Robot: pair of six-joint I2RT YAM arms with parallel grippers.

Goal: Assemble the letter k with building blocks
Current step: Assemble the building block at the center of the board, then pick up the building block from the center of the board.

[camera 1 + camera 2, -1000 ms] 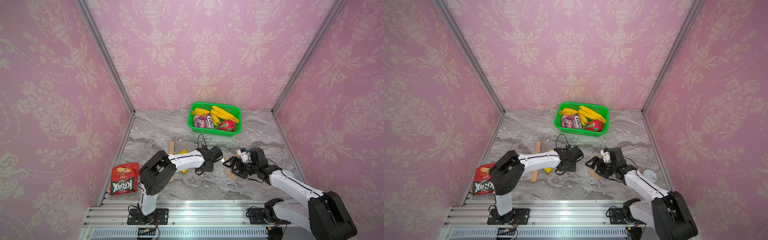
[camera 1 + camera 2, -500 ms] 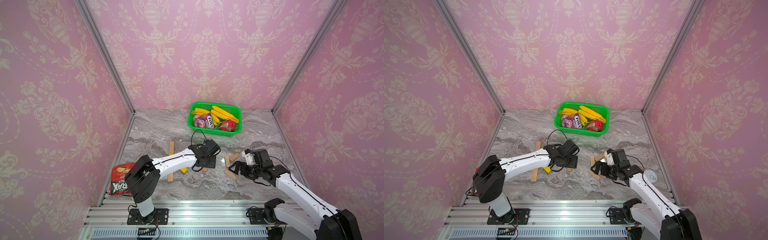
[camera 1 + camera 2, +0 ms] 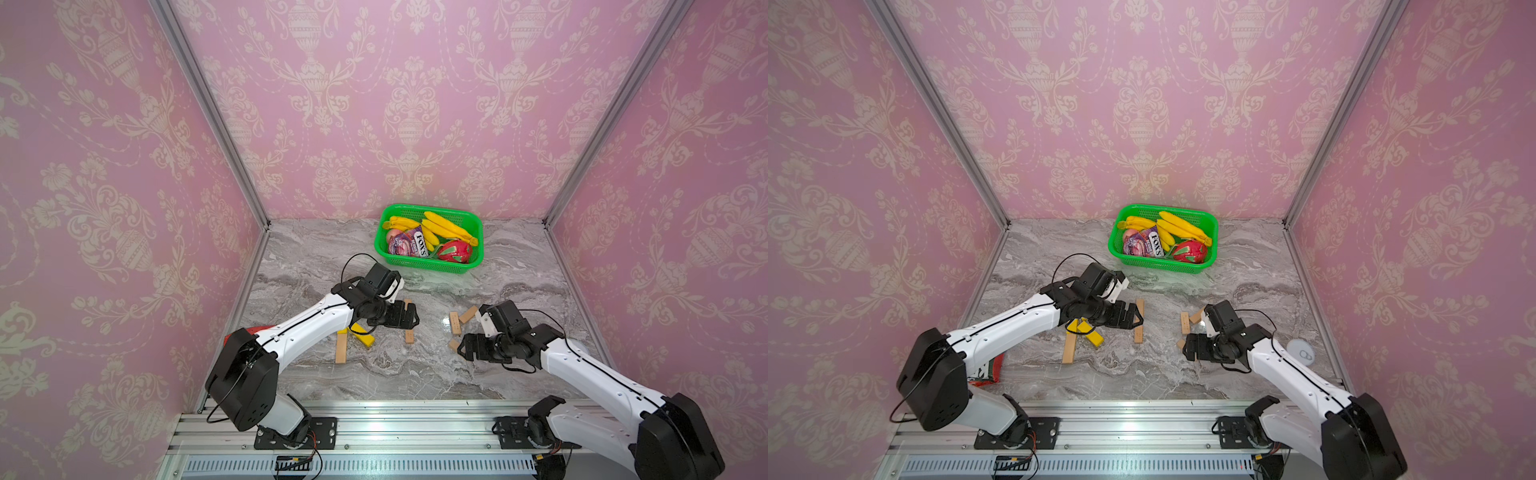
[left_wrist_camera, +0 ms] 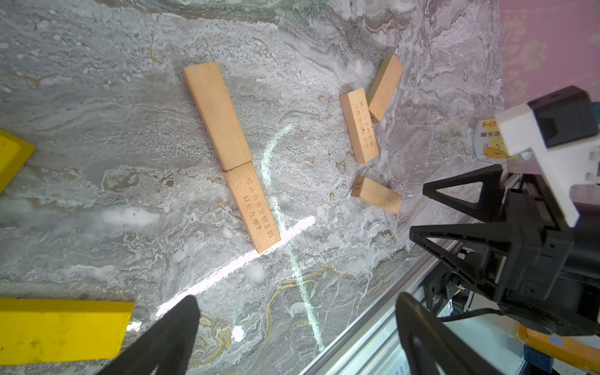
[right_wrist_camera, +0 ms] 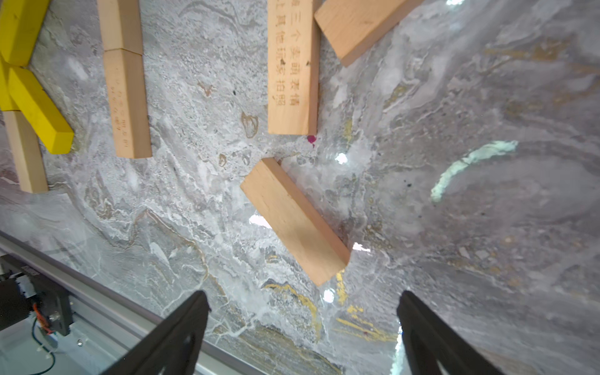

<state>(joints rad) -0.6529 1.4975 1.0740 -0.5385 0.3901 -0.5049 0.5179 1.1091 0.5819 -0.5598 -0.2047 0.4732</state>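
Building blocks [image 3: 455, 323] lie flat on the marble worktop [image 3: 374, 374] in three groups. What appears to be a yellow-and-wood letter k [image 3: 1094, 337] is partly hidden by the left arm, a two-bar wooden stem [image 4: 232, 156] lies end to end in the middle, and three loose wooden bars sit near the right gripper [image 5: 303, 293]. The left gripper [image 3: 407, 316] hangs over the stem with jaws wide and empty. The right jaws are also wide, with a slanted wooden bar [image 5: 293, 220] just ahead of them, untouched. The step in hand is judged to be building a second, all-wood letter, whose stem lacks a third bar and both arms. The next move calls for closing across the slanted bar's narrow width and placing it without nudging the aligned pair.
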